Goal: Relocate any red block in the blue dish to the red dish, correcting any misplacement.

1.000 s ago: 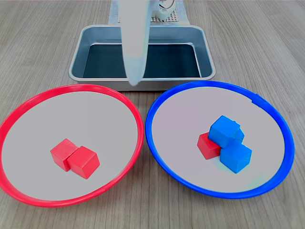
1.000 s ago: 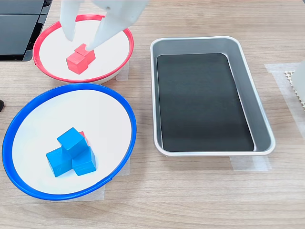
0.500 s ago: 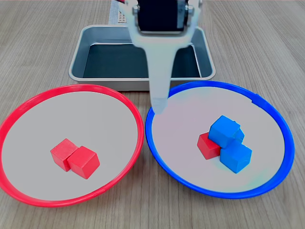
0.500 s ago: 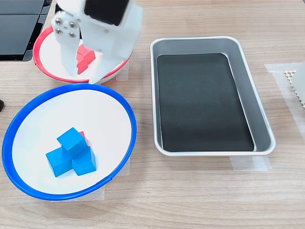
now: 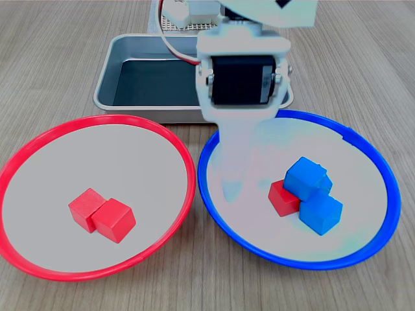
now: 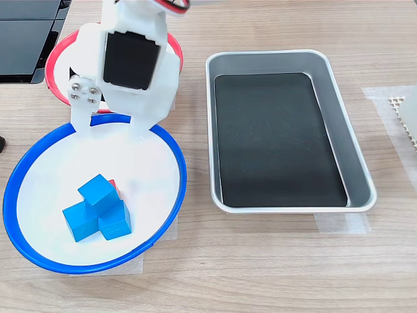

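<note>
My gripper (image 5: 235,188) is hanging over the blue dish (image 5: 373,162), tip near the red block (image 5: 283,198); can't tell if the jaws are parted or closed. The red block is sitting in the blue dish, touching the blue cubes (image 5: 310,184). Two red cubes (image 5: 102,214) are lying in the red dish (image 5: 39,137).

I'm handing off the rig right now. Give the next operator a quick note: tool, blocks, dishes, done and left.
Tool: over the blue dish, beside the cube pile; holds nothing; open or shut unclear.
The red block lies in the blue dish, tucked against three blue cubes, one stacked on top.
Red dish: two red cubes, touching.
Metal tray: no blocks.
Done: approach only.
Left: grasp the red block, carry it to the red dish.
</note>
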Controlling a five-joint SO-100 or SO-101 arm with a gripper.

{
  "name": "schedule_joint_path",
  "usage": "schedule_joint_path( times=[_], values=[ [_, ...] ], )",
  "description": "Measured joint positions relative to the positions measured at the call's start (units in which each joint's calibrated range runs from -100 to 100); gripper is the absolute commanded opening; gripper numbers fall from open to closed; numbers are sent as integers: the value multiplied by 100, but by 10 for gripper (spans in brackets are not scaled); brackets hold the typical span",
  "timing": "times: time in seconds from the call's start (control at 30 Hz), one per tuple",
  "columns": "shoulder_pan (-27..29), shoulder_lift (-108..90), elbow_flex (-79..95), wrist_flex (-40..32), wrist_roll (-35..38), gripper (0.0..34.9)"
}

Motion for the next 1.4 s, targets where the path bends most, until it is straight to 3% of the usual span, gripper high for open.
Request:
schedule_joint_path(
  times=[0.73,1.4],
  values=[
    [-637,367,-163,-122,49,139],
    [-735,469,-109,-131,49,141]
  ],
)
